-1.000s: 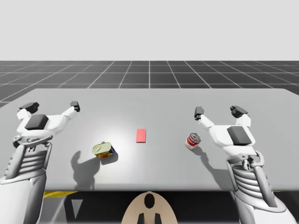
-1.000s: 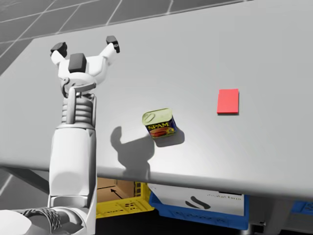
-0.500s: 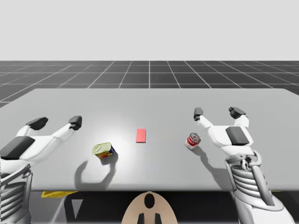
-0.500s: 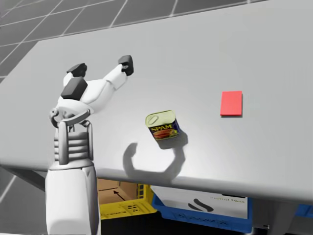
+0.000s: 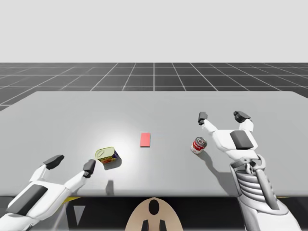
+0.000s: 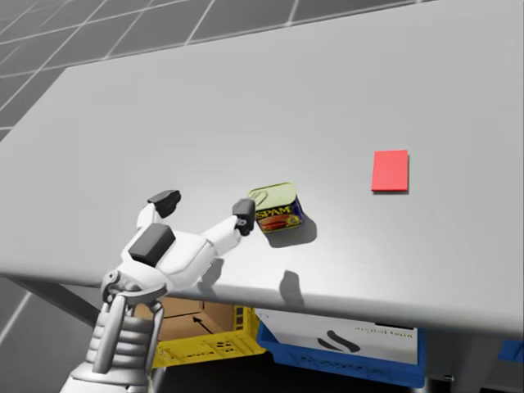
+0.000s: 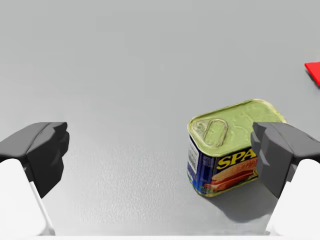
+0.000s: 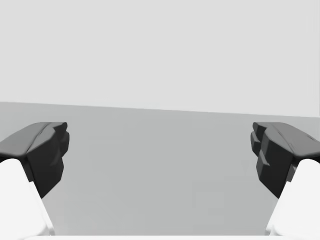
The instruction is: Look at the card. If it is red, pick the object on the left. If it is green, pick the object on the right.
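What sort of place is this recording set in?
Most likely a simulated tabletop test scene, not a real room: a plain grey table stands on a dark gridded floor that runs to a blank horizon, with a yellow crate and a blue bin stored beneath it.

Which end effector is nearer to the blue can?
Left. The left end effector is close beside the blue can; the right end effector hangs past the card, by the red can.
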You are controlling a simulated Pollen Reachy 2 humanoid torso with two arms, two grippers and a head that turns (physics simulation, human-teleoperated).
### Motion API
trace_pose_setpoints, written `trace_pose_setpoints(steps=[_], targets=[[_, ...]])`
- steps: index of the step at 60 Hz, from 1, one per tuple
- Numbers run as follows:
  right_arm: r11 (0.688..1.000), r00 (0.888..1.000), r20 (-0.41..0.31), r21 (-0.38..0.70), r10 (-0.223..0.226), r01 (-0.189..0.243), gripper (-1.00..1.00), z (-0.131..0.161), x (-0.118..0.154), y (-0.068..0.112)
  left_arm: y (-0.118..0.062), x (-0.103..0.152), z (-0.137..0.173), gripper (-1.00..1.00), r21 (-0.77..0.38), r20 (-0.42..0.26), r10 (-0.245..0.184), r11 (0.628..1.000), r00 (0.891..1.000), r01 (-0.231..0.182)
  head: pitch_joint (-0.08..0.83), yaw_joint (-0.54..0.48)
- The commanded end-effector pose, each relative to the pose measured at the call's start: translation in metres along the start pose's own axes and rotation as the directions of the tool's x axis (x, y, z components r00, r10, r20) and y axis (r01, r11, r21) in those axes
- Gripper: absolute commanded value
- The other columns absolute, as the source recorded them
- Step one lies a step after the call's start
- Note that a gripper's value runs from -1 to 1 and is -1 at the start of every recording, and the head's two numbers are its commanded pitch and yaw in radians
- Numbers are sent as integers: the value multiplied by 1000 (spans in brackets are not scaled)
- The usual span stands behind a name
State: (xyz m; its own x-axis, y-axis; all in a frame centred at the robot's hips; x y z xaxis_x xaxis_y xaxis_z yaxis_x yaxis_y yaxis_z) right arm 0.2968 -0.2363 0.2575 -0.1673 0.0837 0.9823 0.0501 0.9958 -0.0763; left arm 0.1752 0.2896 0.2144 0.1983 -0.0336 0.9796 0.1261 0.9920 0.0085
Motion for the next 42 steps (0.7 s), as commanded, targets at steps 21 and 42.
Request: trace_pose_setpoints(steps=[21, 42], targets=[[1000, 1000, -3, 1, -6, 6, -1000, 0, -2, 2, -51, -72, -33, -1000, -24, -119, 166, 985, 979, -169, 731, 384], [1000, 1000, -5, -1, 0, 0, -1000, -1, -3, 1, -71, -63, -82, -1000, 25, -141, 190, 982, 972, -188, 737, 369]])
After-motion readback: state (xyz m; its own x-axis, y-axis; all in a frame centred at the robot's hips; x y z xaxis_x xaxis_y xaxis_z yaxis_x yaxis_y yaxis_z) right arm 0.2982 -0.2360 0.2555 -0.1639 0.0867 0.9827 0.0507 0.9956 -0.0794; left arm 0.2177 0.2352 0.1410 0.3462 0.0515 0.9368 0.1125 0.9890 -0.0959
